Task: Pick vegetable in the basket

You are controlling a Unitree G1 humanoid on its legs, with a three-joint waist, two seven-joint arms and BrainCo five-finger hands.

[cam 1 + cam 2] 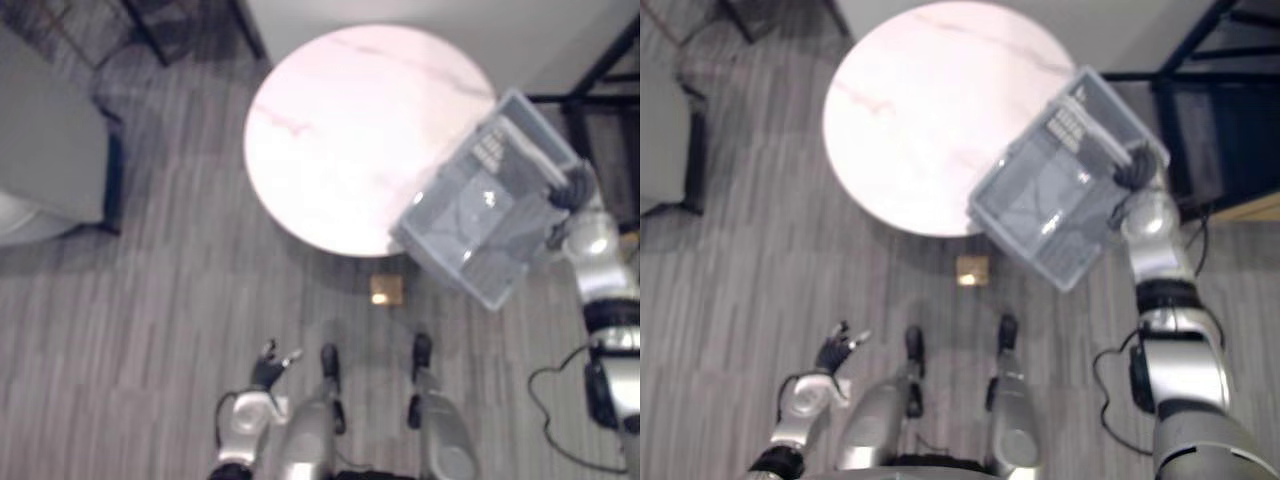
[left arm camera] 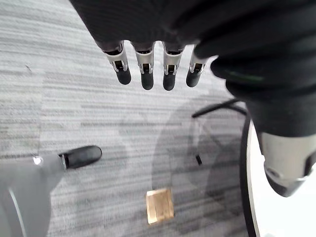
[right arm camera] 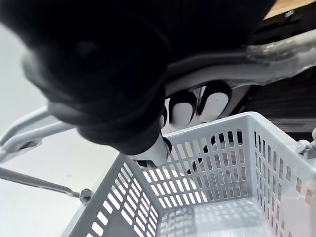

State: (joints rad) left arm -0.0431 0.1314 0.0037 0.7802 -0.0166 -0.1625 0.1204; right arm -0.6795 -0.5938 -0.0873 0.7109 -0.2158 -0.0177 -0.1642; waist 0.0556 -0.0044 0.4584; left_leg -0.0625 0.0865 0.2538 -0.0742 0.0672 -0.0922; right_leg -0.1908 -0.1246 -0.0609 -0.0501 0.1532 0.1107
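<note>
A grey slotted plastic basket (image 1: pixel 480 215) hangs tilted over the near right edge of a round pale marble table (image 1: pixel 340 130). My right hand (image 1: pixel 1137 168) is at the basket's far right side. In the right wrist view its fingers (image 3: pixel 207 106) curl round the grey handle (image 3: pixel 276 52), with the basket's walls (image 3: pixel 222 163) below. The part of the basket's inside that shows holds nothing. My left hand (image 1: pixel 268 368) hangs high over the floor at the lower left, its fingers (image 2: pixel 143 64) straight and apart from everything.
A small brass square plate (image 1: pixel 386 290) lies in the grey plank floor just below the table's near edge. A grey seat (image 1: pixel 50 150) stands at the left. A black metal frame (image 1: pixel 1220 110) stands at the right, behind the basket.
</note>
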